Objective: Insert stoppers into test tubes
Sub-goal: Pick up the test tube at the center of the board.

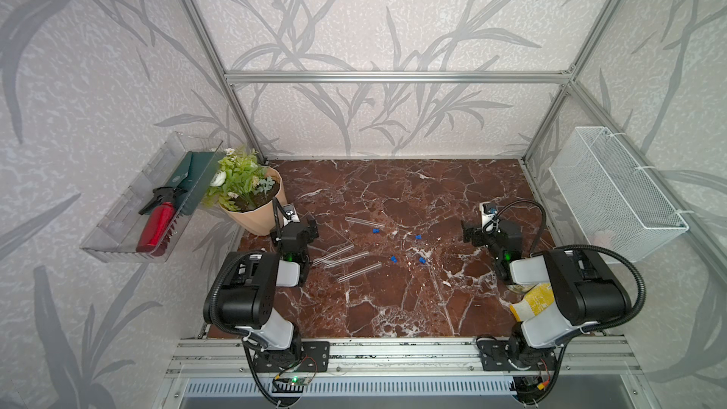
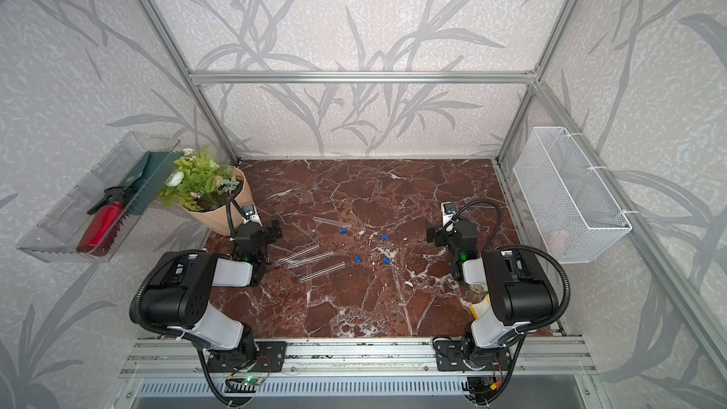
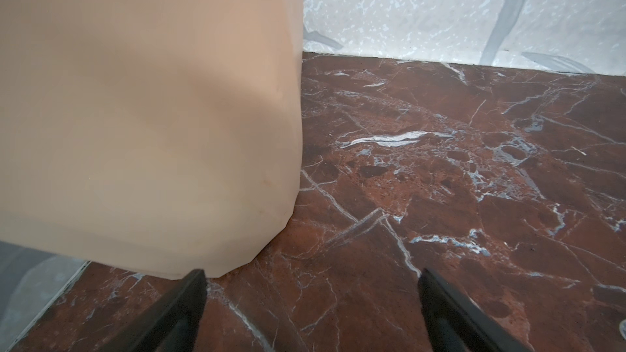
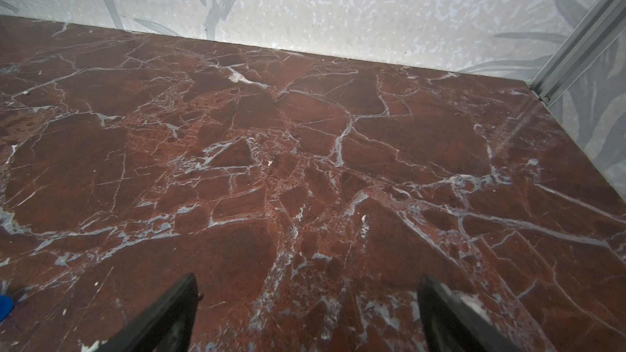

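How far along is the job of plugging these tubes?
Done: nothing yet. All four tubes lie unplugged on the table, and the four blue stoppers sit loose beside them. In hand: nothing; the left claw, by the plant pot, and the right claw are both open and empty. Remaining: all four stoppers to pick up and push in.

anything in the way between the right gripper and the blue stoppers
Nothing visible. In a top view the right gripper, jaws open, sits at the right side of the marble table, and only bare marble lies between it and the nearest stopper. The test tubes lie farther toward the left arm, out of that path.
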